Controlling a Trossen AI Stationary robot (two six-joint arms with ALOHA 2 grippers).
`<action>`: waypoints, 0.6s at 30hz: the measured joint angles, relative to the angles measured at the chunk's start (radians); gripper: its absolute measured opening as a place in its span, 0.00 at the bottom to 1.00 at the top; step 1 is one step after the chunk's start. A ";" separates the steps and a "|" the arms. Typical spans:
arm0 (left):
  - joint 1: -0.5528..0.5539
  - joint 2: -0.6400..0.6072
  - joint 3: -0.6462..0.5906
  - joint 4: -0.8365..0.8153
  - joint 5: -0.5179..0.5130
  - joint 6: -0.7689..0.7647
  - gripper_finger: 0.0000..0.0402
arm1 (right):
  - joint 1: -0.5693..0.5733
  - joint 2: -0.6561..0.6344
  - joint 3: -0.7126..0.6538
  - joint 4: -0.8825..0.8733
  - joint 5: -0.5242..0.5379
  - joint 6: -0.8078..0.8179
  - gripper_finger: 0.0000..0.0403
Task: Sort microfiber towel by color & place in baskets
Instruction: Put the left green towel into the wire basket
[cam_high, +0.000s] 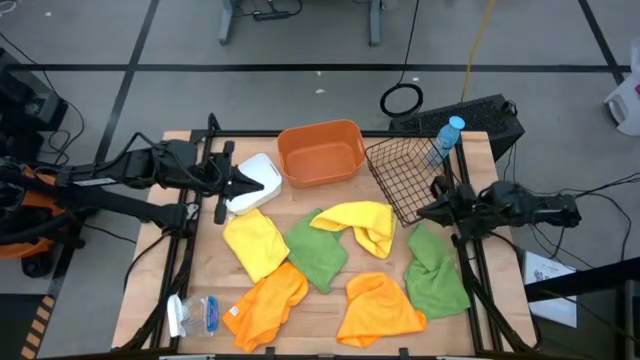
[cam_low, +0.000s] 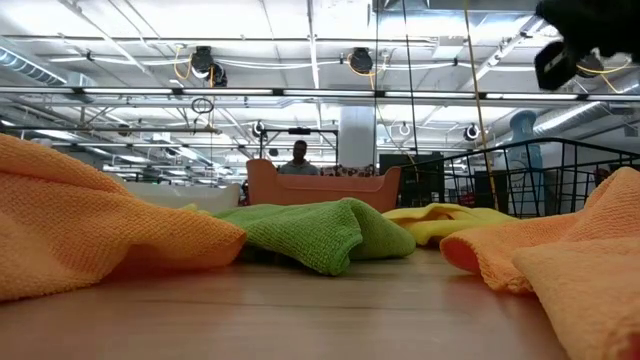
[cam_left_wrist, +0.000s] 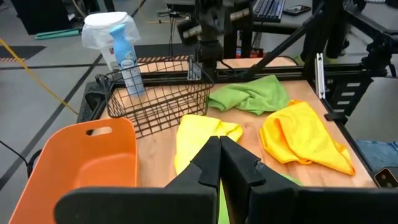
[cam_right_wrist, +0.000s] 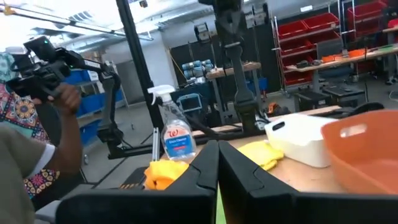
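Observation:
Several microfiber towels lie loose on the wooden table: two yellow (cam_high: 255, 243) (cam_high: 362, 225), two green (cam_high: 318, 252) (cam_high: 436, 268) and two orange (cam_high: 266, 300) (cam_high: 380, 306). Along the far edge stand the white tray (cam_high: 258, 180), the orange tub (cam_high: 320, 152) and the black wire basket (cam_high: 405, 175). My left gripper (cam_high: 245, 186) hovers shut by the white tray, and its fingers (cam_left_wrist: 219, 155) meet in the left wrist view. My right gripper (cam_high: 425, 210) hangs shut beside the wire basket's near corner, raised above the table (cam_low: 580, 40).
A blue bottle (cam_high: 448, 137) stands in the wire basket. A spray bottle (cam_high: 195, 315) stands near the table's near-left corner. A person (cam_right_wrist: 37, 143) holding a black control arm is at the table's near side. Bare wood shows along the near edge between the orange towels.

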 joint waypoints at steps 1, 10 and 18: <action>0.000 0.000 0.000 0.002 0.000 0.002 0.02 | 0.000 0.020 0.052 -0.048 0.012 -0.003 0.00; 0.000 0.005 0.000 0.013 -0.010 0.003 0.02 | 0.000 0.281 0.505 -0.380 0.077 -0.079 0.00; 0.000 0.006 0.000 0.037 -0.011 -0.003 0.02 | 0.000 0.432 0.748 -0.411 0.076 -0.104 0.00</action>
